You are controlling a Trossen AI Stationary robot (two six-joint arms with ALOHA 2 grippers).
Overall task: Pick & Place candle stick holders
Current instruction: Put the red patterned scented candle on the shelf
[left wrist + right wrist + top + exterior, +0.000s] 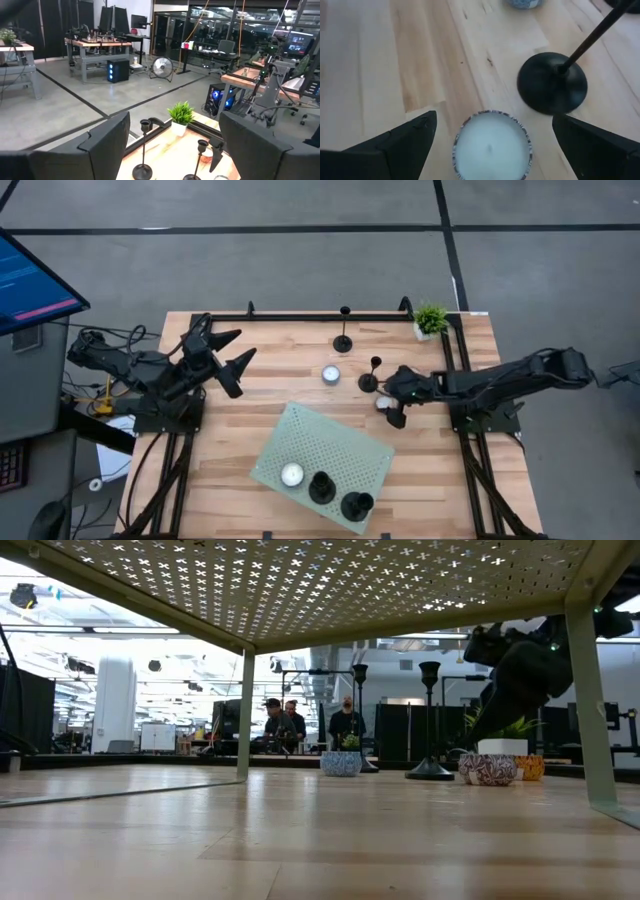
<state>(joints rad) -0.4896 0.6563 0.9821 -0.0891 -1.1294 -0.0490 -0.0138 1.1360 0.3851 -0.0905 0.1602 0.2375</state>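
Observation:
Two black candle stick holders stand on their round bases on the table: one (343,340) near the far edge and one (368,382) beside my right gripper. Two more black holders (322,487) (357,505) stand on the green perforated stand (340,442). My right gripper (388,405) is open and points down, its fingers on either side of a white tealight candle (492,145), apart from it. The nearer holder's base (552,89) lies just beyond that candle. My left gripper (245,342) is open and empty, held above the table's left side.
A second tealight (331,374) sits mid-table, and a third (292,474) sits on the green stand. A small potted plant (430,320) stands at the far right corner. A black rail (300,315) runs along the far edge. People stand in the room beyond (347,725).

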